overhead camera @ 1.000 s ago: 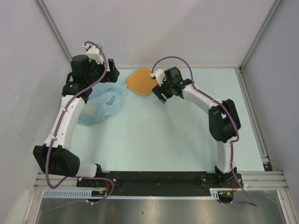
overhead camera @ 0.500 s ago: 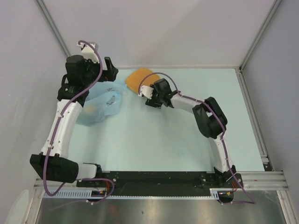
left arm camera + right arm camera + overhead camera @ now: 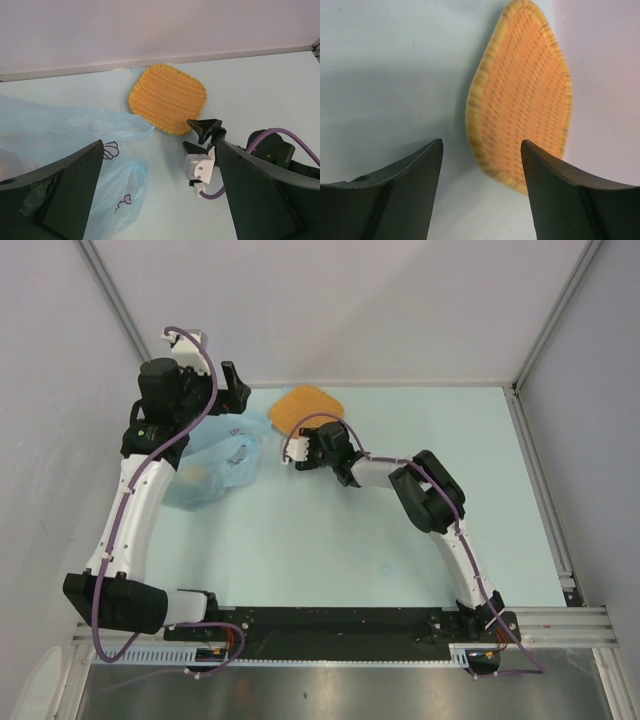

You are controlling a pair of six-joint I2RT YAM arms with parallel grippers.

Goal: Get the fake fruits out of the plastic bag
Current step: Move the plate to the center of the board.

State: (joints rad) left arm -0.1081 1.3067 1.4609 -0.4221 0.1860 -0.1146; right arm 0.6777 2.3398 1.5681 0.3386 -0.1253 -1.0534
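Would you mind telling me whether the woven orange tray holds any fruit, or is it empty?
Empty. The woven orange tray shows only bare weave across its whole surface in both wrist views; nothing lies on it.

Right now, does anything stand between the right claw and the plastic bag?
Nothing visible does. Only a strip of bare table lies between the right claw and the near edge of the plastic bag. The woven orange tray sits farther back, off that line.
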